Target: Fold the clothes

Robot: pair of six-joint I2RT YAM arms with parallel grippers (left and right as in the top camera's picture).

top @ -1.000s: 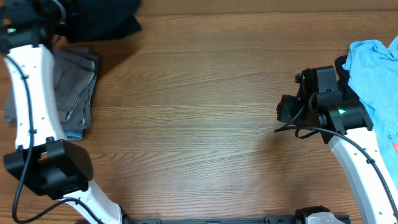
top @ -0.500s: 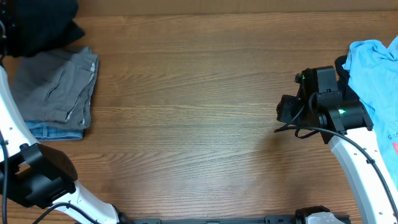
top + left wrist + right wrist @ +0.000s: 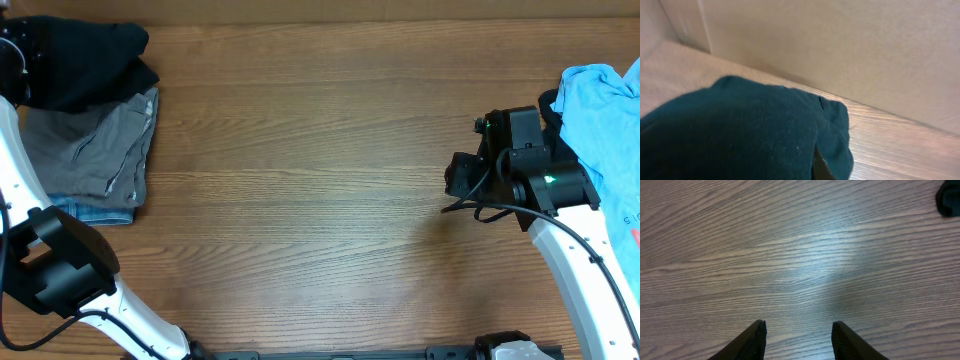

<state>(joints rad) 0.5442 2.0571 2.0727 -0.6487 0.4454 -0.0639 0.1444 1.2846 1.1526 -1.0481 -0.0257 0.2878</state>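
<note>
Black garment (image 3: 85,60) sits bunched at the far left corner of the table (image 3: 320,150), draped over the far edge of a grey piece (image 3: 90,145), which lies on a denim piece (image 3: 95,213) showing along its near edge. My left claw (image 3: 18,55) is at that corner with its jaws together, clamped on the black garment; from the left wrist the dark cloth fills the near left of the view and hides most of the claw. My right claw (image 3: 797,330) hangs over bare wood with its jaws apart, holding nothing. Just right of that arm, a light blue T-shirt (image 3: 600,110) lies crumpled at the table's right edge.
</note>
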